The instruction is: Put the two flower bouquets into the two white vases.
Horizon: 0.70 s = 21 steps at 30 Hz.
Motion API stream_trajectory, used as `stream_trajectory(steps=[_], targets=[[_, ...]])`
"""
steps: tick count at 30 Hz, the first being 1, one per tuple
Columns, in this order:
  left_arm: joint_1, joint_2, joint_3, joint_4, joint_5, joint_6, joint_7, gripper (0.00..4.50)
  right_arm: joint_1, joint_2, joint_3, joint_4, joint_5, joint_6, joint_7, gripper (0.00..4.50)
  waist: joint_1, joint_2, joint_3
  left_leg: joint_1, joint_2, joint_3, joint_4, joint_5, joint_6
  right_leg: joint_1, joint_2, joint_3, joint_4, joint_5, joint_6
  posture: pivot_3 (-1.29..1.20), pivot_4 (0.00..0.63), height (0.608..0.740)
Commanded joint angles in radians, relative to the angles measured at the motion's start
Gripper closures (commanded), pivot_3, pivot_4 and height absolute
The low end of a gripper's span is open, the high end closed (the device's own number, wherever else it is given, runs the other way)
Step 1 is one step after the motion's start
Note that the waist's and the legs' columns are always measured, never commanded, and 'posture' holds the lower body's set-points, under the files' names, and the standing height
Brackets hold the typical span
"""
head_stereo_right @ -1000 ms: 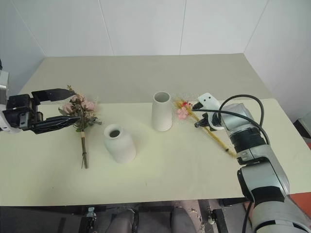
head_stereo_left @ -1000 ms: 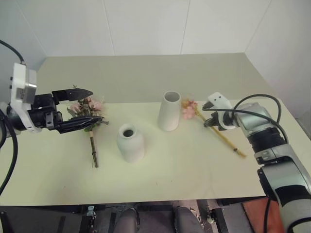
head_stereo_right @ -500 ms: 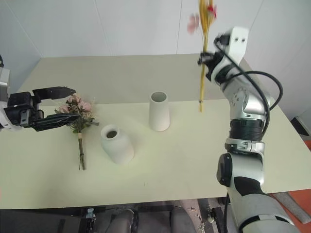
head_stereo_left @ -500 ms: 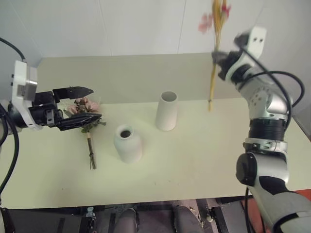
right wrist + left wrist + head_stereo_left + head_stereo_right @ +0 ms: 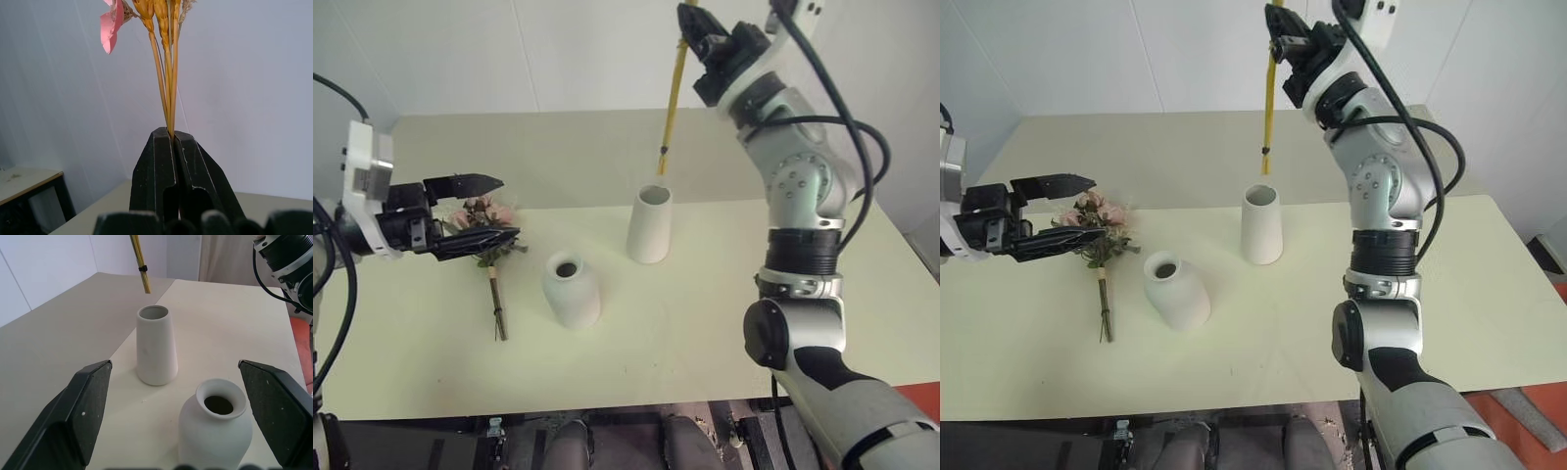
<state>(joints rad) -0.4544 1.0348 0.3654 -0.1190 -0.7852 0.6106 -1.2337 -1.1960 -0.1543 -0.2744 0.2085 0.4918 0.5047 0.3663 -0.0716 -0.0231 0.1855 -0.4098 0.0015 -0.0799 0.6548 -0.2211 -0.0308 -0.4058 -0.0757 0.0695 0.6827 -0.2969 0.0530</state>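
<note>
High over the table, my right gripper [image 5: 691, 22] is shut on the slim yellow stalk bunch [image 5: 672, 88]. The bunch hangs upright, its stem end just above the mouth of the taller tapered white vase [image 5: 650, 224]. In the right wrist view the stalks [image 5: 166, 73] rise from the shut fingers, with a pink flower [image 5: 111, 24] at their top. The shorter white vase [image 5: 572, 289] stands to the left of the tall one. The bushy pink bouquet [image 5: 487, 217] lies on the table, stems toward me. My left gripper [image 5: 494, 209] is open at its blooms, level, holding nothing.
The cream table [image 5: 705, 323] runs wide, with a darker far half against white walls. My raised right arm [image 5: 798, 196] stands over the table's right side. In the left wrist view both vases sit between the spread fingers [image 5: 88, 401].
My right gripper has risen and swung left with the yellow stalk bunch, turning it upright so its stem end now hangs over the tall vase. The left gripper has stayed put.
</note>
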Motion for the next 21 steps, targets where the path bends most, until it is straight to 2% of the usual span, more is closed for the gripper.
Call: stream_trajectory(steps=[1,11,17,18,21], targets=[[0.013,0.015,0.038,-0.029,-0.005,-0.008,0.001,0.00,0.012,0.006,0.001,0.003,0.013,-0.039,-0.001,4.49,0.000,0.000,0.000,0.000,0.000,0.000,0.000,0.000,0.000,0.000,0.000,0.000,0.000,0.000,0.000,0.00,0.150,0.740],[0.021,0.020,0.044,-0.035,-0.008,-0.002,0.007,0.00,0.079,0.034,0.045,-0.017,0.011,-0.037,-0.014,4.49,-0.001,0.000,0.000,0.001,0.000,0.000,-0.002,0.000,0.000,0.000,0.000,0.000,0.000,0.000,0.000,0.00,0.150,0.740],[0.024,0.021,0.050,-0.043,-0.013,0.006,0.013,0.00,0.176,0.031,0.071,-0.050,0.000,-0.069,0.002,4.49,0.000,0.000,0.000,0.001,0.000,0.000,-0.002,0.000,0.000,0.000,0.000,0.000,0.000,0.000,0.000,0.00,0.150,0.740],[0.025,0.021,0.051,-0.045,-0.014,0.007,0.014,0.00,0.195,0.030,0.076,-0.063,0.000,-0.073,0.005,3.98,0.000,0.000,0.000,0.001,0.000,0.000,-0.002,0.000,0.000,0.000,0.000,0.000,0.000,0.000,0.000,0.00,0.150,0.740],[0.032,0.022,0.057,-0.050,-0.016,0.011,0.017,0.00,0.271,0.021,0.095,-0.127,-0.001,-0.074,0.022,3.13,0.000,0.000,0.000,0.001,0.000,0.000,-0.002,0.000,0.000,0.000,0.000,0.000,0.000,0.000,0.000,0.00,0.150,0.740]])
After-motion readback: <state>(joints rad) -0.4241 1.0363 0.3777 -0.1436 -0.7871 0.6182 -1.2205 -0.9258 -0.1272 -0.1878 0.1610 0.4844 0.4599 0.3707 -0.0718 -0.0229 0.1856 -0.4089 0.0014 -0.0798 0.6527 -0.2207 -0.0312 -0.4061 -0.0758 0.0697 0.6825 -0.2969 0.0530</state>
